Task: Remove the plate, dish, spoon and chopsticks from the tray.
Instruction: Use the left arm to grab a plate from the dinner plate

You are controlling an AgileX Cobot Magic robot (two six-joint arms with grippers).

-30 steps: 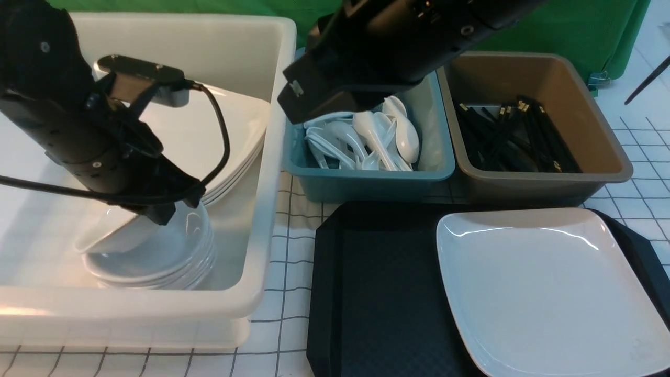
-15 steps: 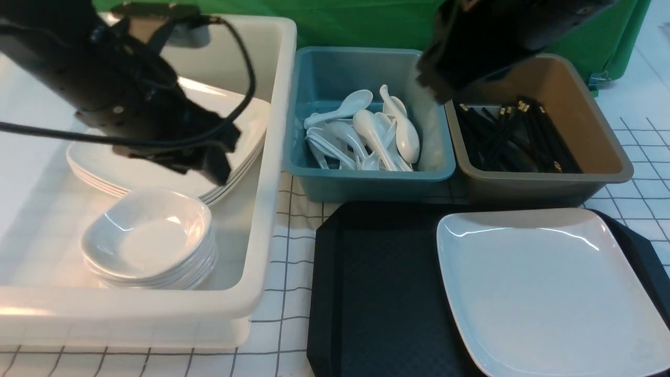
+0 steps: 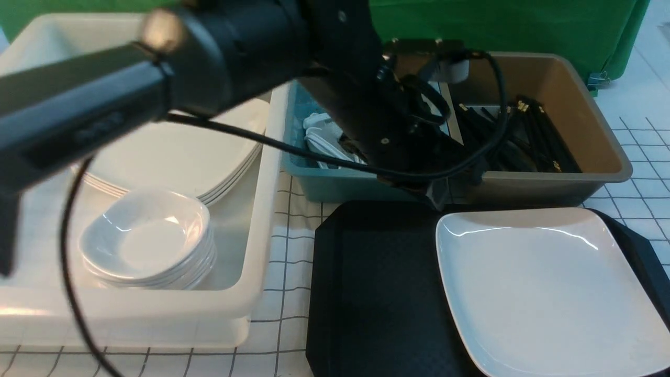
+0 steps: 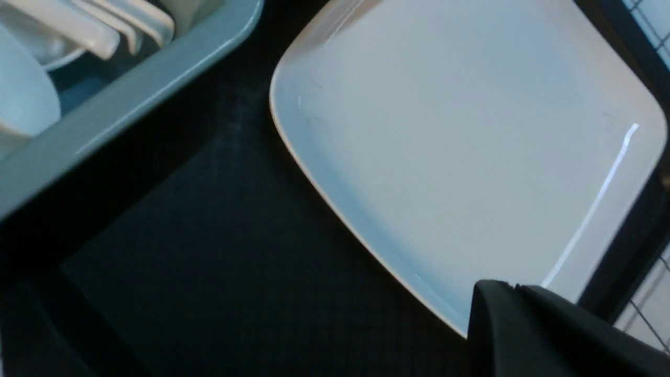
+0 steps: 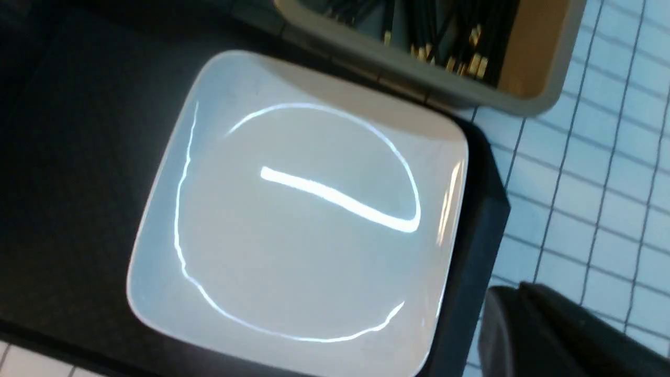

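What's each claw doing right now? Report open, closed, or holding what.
Left claw: nearly closed.
Right claw: closed, nothing seen held.

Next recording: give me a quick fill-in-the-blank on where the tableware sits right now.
1. The only tableware on the tray is the ____.
2. The brown bin holds black ____.
3. The teal bin holds white ____.
4. In the white bin, in front of the piled plates, stands a stack of small ____.
Missing words: plate; chopsticks; spoons; dishes.
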